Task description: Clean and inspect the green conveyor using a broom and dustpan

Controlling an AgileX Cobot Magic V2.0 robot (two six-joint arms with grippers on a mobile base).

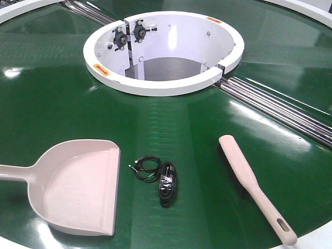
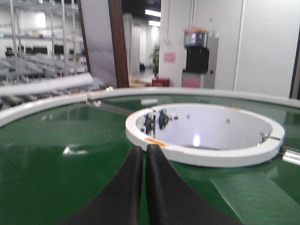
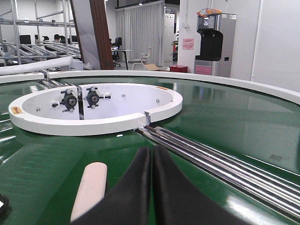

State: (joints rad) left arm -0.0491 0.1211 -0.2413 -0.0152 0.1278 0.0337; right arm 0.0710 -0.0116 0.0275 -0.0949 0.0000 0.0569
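Both my grippers are closed, with nothing between the fingers. On the left wrist camera, my left gripper [image 2: 144, 150] shows two black fingers pressed side by side, with only a thin line between them. They hang above the green conveyor [image 2: 56, 178] and point toward the white ring [image 2: 206, 154]. On the right wrist camera, my right gripper [image 3: 152, 152] looks the same: the two black fingers touch each other and hold nothing. Just to the left of these fingers, lower down on the belt, I see the rounded beige end of the broom [image 3: 91, 187].

The front camera shows neither gripper. There the broom lies flat on the right part of the conveyor, on a diagonal. Its slotted handle end is close to the near edge, and its dark bristles show along the left side of the head. The dustpan [image 1: 78, 187] lies flat on the left part, with its wide end turned toward the middle, and its handle runs out of the picture at the left. Between the two, apart from both, lies a small bundle of black cable [image 1: 165, 181] with a thin loose wire beside it. The white ring stands behind them in the middle of the belt. Shiny metal rods [image 1: 280, 106] run from it across the belt to the right.
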